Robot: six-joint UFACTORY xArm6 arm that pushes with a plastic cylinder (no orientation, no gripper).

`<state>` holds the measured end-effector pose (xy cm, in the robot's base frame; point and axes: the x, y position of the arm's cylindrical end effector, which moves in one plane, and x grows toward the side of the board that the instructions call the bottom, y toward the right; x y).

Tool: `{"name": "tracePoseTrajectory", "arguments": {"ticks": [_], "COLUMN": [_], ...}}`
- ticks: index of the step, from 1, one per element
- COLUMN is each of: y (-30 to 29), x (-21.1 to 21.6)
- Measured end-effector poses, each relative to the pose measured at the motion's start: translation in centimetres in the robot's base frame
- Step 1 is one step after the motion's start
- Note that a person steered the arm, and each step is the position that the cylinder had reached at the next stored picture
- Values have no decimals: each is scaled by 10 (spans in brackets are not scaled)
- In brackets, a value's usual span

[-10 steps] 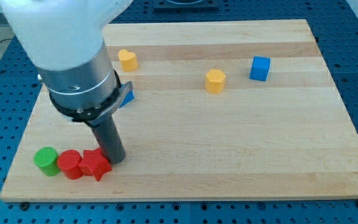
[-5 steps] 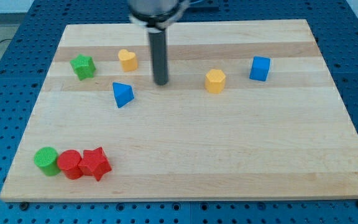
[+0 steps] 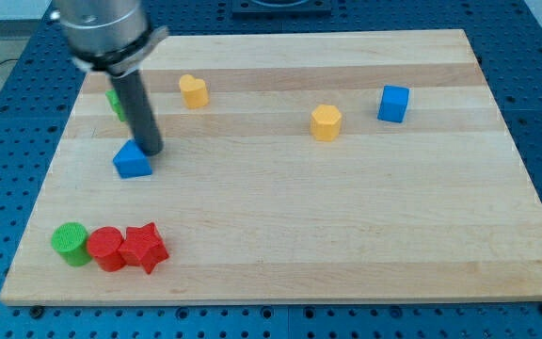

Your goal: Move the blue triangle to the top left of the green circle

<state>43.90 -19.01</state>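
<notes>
Pushing step in hand: my tip [image 3: 150,151] touching the top-right edge of the small blue plastic triangle [image 3: 132,161], no jaws to open or close, just a bare rod. Triangle lying on the pale wooden board [image 3: 346,235], well above and right of the green plastic circle [image 3: 69,242] at lower left. Next, probably nudging leftward and down, stopping above-left of that circle.

Between the blue triangle [image 3: 132,161] and the green circle [image 3: 69,243] the tabletop [image 3: 346,226] lies open, with free room above and to the view's left of the circle. The red cylinder [image 3: 105,249] and red star [image 3: 143,248] crowd the circle's right side. My tip [image 3: 149,150] touches the triangle's upper right edge.
</notes>
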Motion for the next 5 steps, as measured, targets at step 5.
{"name": "tracePoseTrajectory", "arguments": {"ticks": [5], "y": [-40], "x": [71]}}
